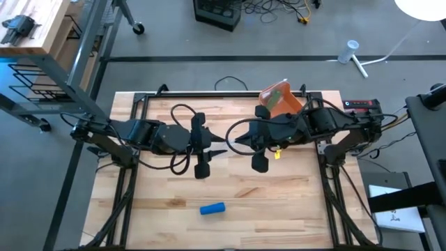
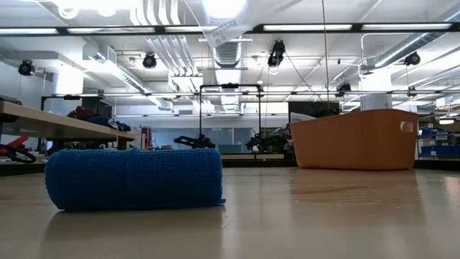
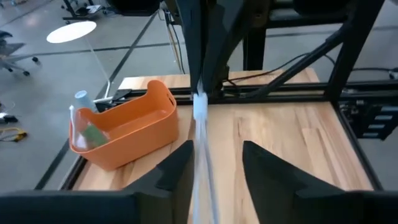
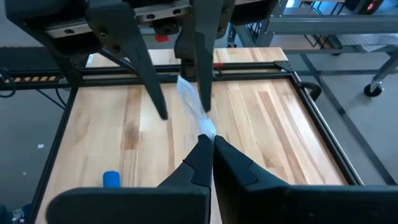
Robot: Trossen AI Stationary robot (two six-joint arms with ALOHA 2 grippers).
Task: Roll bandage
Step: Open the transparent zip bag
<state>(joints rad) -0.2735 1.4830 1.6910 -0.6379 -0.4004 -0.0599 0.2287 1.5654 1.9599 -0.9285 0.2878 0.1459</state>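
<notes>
Bandage strip (image 4: pixel 198 115) hangs stretched above mid-worktop (image 1: pixel 279 202), pinched by the clenched right pincer (image 4: pixel 207 140); left pincer (image 3: pixel 214 158) stands released around it. Judged: regrasp, then rolling. Rolled blue bandage (image 1: pixel 212 208) lies near the front edge.

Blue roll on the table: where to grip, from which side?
Grip the blue roll at mid-length, coming from straight above, fingers across its width. It lies on its side, long axis roughly along the front edge of the table, with nothing touching it.
</notes>
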